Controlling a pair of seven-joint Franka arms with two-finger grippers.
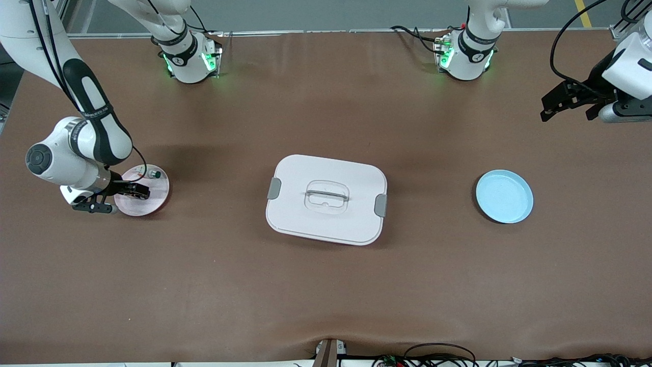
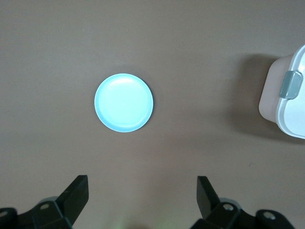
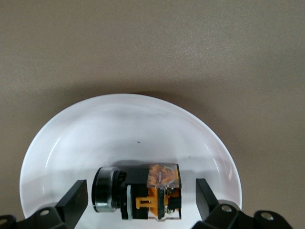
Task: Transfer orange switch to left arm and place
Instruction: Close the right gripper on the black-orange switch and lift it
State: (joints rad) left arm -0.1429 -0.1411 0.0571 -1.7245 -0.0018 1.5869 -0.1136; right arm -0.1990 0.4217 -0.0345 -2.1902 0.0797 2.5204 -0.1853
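The orange switch [image 3: 138, 193] is seen lying on its side in the pink plate [image 1: 153, 201], at the right arm's end of the table. In the right wrist view its long axis runs across the gap between the two fingers, with the round cap end toward one finger and the orange-marked body toward the other, so the coming closure would be made along its length rather than across its width. In the front view the switch itself is largely hidden under the gripper, so its exact seat on the plate can only be judged from the wrist camera. A second small switch with a green cap [image 1: 155, 175] is seen on the same plate, farther from the front camera.

The right gripper [image 1: 118, 195] is held low over the pink plate, its fingers [image 3: 74, 202] spread wide on either side of the switch without touching it; nothing is gripped yet. This arm is clearly the nearer one to the switch.

The box [image 1: 326, 199] is set in the middle of the table, between the pink plate and the blue plate [image 1: 504, 196], which lies toward the left arm's end. The left gripper [image 1: 570, 104] waits high over that end of the table, wide open and empty, with the blue plate in its camera's sight.
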